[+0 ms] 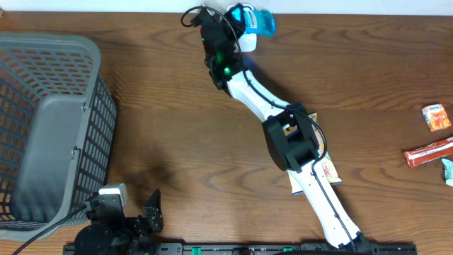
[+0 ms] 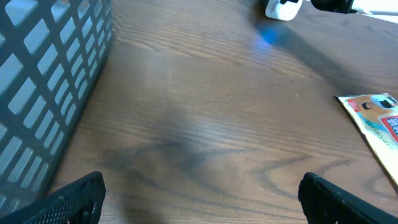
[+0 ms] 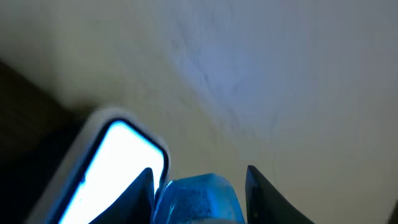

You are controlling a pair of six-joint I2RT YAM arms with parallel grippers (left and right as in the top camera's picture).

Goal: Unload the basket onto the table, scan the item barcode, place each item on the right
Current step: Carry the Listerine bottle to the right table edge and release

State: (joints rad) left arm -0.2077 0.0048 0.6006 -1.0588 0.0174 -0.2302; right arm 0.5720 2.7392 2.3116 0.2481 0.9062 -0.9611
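Item: blue packet (image 3: 199, 202), pinched between your right fingers (image 3: 142, 199) beside the lit scanner (image 3: 118, 158). Your left fingers (image 2: 74, 199) are spread wide over the counter (image 2: 205, 124).

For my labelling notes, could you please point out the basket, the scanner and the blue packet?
basket (image 1: 49, 44), overhead view, top rim.
scanner (image 3: 118, 162), right wrist view, lit window.
blue packet (image 1: 262, 23), overhead view, free end.

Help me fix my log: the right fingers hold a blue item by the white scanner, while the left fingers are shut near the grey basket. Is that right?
No: the left fingers are open, spread wide in the left wrist view. The rest stands: the right fingers hold the blue item by the white scanner, and the left fingers are near the grey basket.
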